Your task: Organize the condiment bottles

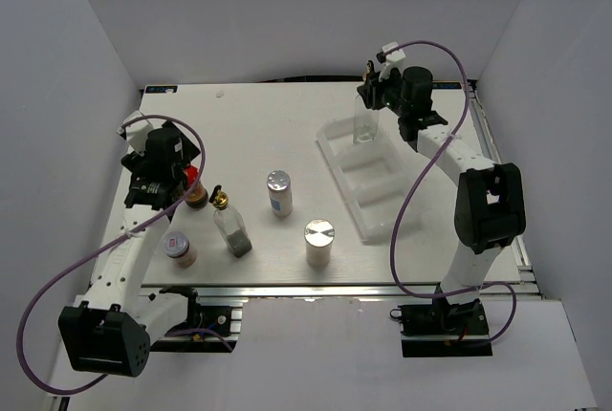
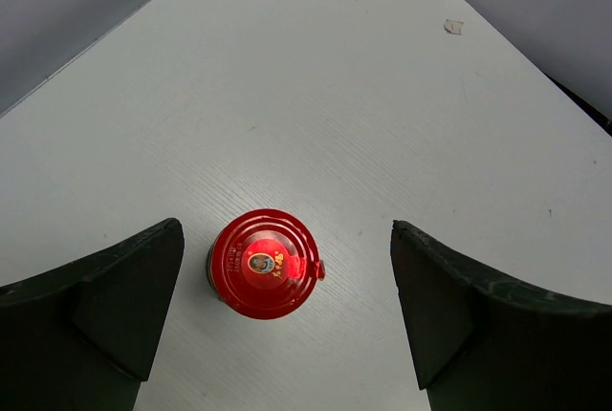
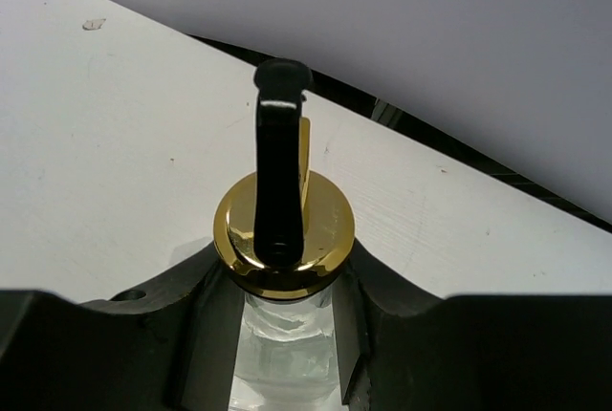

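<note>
My right gripper (image 1: 372, 96) is shut on the neck of a clear glass bottle (image 1: 363, 122) with a gold spout cap (image 3: 283, 234). The bottle is upright in the far compartment of the white tray (image 1: 375, 203); its base is hidden. In the right wrist view my right gripper (image 3: 284, 335) has both fingers against the glass. My left gripper (image 1: 184, 182) is open over the red-capped brown jar (image 1: 195, 192). In the left wrist view the red cap (image 2: 266, 263) lies between the jaws of my left gripper (image 2: 287, 239), nearer the left finger (image 2: 124, 287) and untouched.
A second gold-spouted glass bottle (image 1: 229, 226) with dark contents stands just right of the red-capped jar. A short pale-lidded jar (image 1: 179, 248) is near the front left. Two white silver-lidded cylinders (image 1: 278, 191) (image 1: 318, 242) stand mid-table. The tray's middle and near compartments hold nothing.
</note>
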Motion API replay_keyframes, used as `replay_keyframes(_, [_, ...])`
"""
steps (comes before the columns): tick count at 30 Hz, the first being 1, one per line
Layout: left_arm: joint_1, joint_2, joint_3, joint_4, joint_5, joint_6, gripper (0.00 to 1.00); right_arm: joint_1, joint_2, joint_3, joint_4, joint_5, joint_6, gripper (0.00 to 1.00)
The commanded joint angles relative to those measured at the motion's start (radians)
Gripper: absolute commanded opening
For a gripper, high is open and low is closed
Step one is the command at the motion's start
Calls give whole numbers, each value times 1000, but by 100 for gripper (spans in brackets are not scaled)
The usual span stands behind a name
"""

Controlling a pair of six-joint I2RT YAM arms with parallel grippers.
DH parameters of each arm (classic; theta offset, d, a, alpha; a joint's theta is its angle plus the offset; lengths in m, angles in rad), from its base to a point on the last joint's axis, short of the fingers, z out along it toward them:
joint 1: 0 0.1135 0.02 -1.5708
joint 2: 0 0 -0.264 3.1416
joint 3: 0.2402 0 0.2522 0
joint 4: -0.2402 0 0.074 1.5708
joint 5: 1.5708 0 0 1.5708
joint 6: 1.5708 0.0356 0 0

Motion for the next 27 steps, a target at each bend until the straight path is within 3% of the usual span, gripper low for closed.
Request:
replay_keyframes(1, [-1, -26, 55, -17, 26, 4, 98, -6, -37, -7, 171, -11, -20, 32])
replay_keyframes(7, [1, -74, 69, -4, 136, 19, 98, -6, -54, -53, 189, 0, -21, 61])
replay_keyframes(16, [-1, -82, 164, -70, 182, -1, 98, -6, -94, -71, 157, 14, -3, 89])
replay_keyframes(24, [-5, -10, 248, -21, 348, 22, 98, -6, -192, -53, 28, 94, 0, 89])
replay_keyframes(27, [-44, 21, 312, -29, 325, 44, 98, -6, -242, -62, -32, 88, 2, 89])
